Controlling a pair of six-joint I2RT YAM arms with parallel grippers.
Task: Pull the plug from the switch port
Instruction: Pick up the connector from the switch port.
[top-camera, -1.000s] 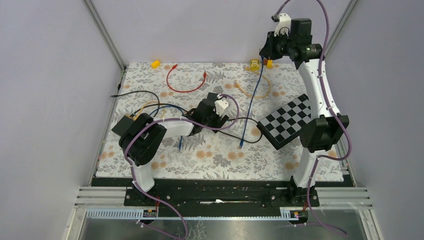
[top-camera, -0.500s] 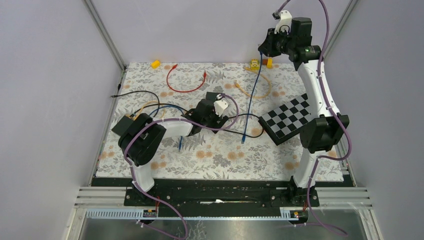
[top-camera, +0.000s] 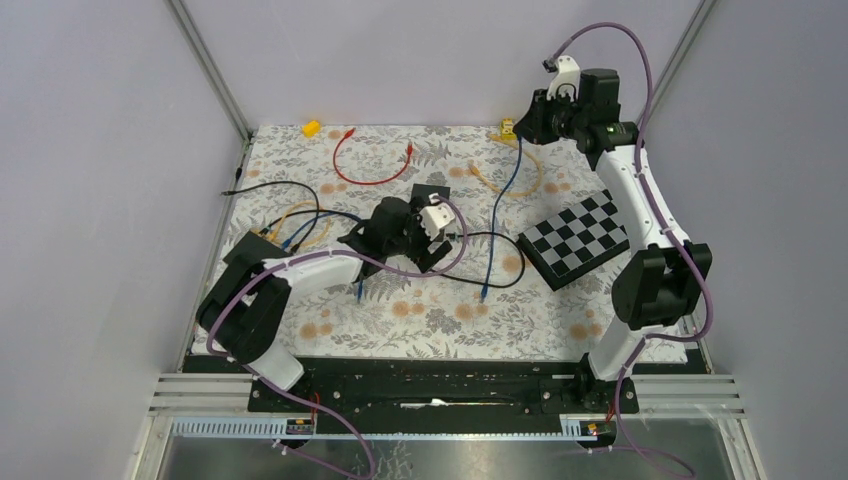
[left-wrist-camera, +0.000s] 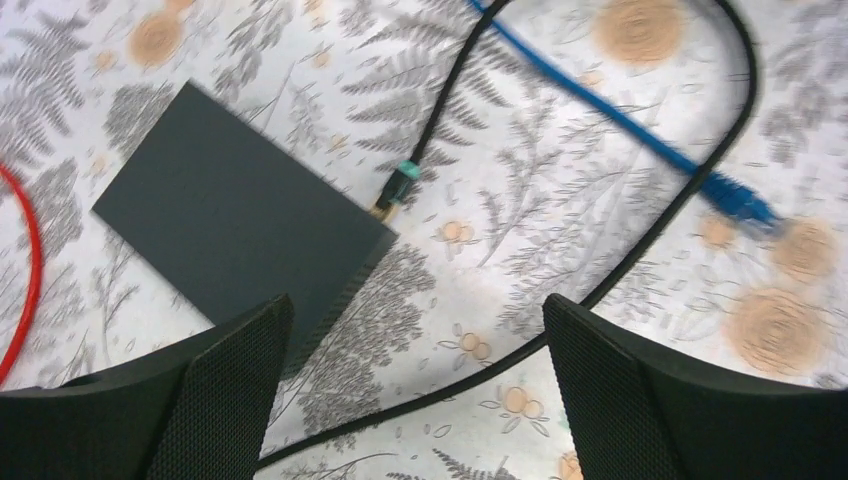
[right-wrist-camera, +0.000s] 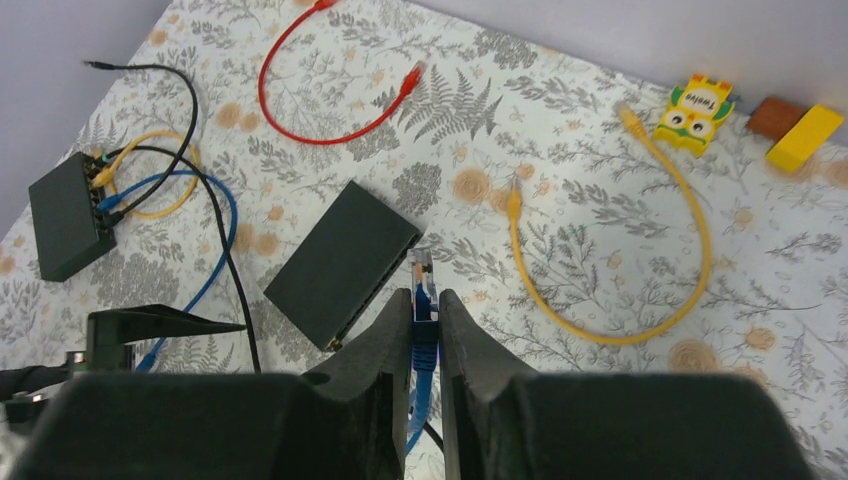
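The switch (left-wrist-camera: 230, 215), a dark grey box, lies mid-mat (right-wrist-camera: 345, 260) (top-camera: 432, 191). A black cable's teal-booted plug (left-wrist-camera: 400, 186) meets the switch's side face. My left gripper (left-wrist-camera: 415, 305) (top-camera: 385, 235) hovers open just above the mat beside the switch, nothing between its fingers (left-wrist-camera: 235, 370). High at the back right, my right gripper (right-wrist-camera: 426, 295) (top-camera: 525, 118) is shut on a blue cable's plug (right-wrist-camera: 424, 272), well clear of the switch. The blue cable (top-camera: 497, 215) hangs down to the mat, and its other plug (left-wrist-camera: 738, 198) lies loose.
A second switch (right-wrist-camera: 62, 215) at the left has yellow, blue and black cables in it. A red cable (top-camera: 368, 160) and a yellow cable (right-wrist-camera: 640, 300) lie at the back, with a yellow owl figure (right-wrist-camera: 698, 108) and blocks. A checkered board (top-camera: 573, 243) lies to the right.
My left gripper has opened wider and risen a little. The right gripper, still holding the blue plug, has dropped slightly and its elbow has swung right.
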